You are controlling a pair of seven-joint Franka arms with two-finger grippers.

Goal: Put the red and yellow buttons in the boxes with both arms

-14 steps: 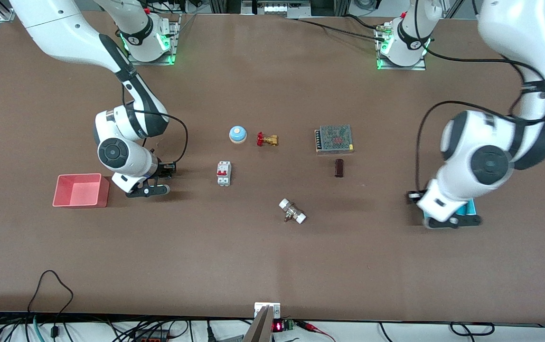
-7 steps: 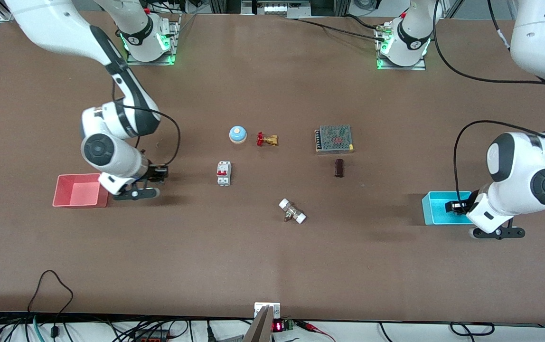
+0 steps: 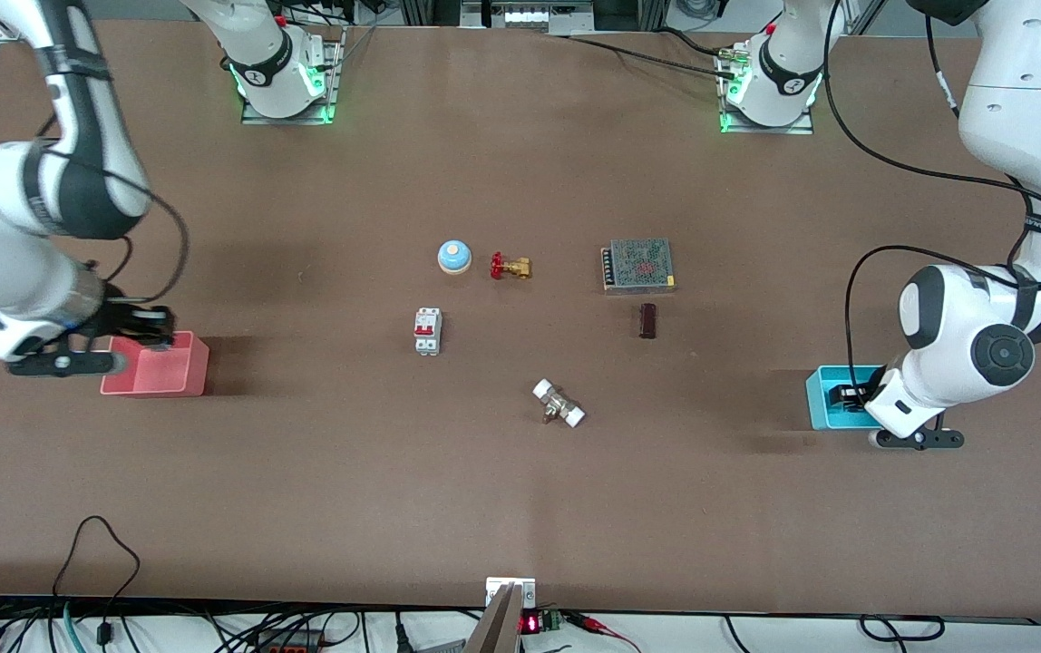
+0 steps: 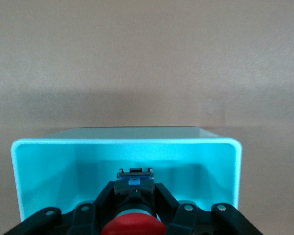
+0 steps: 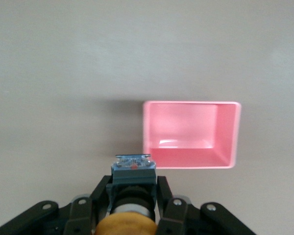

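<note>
Right pincer [image 5: 132, 196] now beside glossy pink box [image 5: 188, 134], gripping round yellow button [image 5: 130, 223]

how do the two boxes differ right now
The pink box is pink-red and sits toward the right arm's end of the table; the cyan box is bright cyan and sits toward the left arm's end. In the wrist views, the left gripper holds the red button over the cyan box, while the right gripper's yellow button is beside the pink box, not over it. Both are small, open, rectangular and look empty.
</note>
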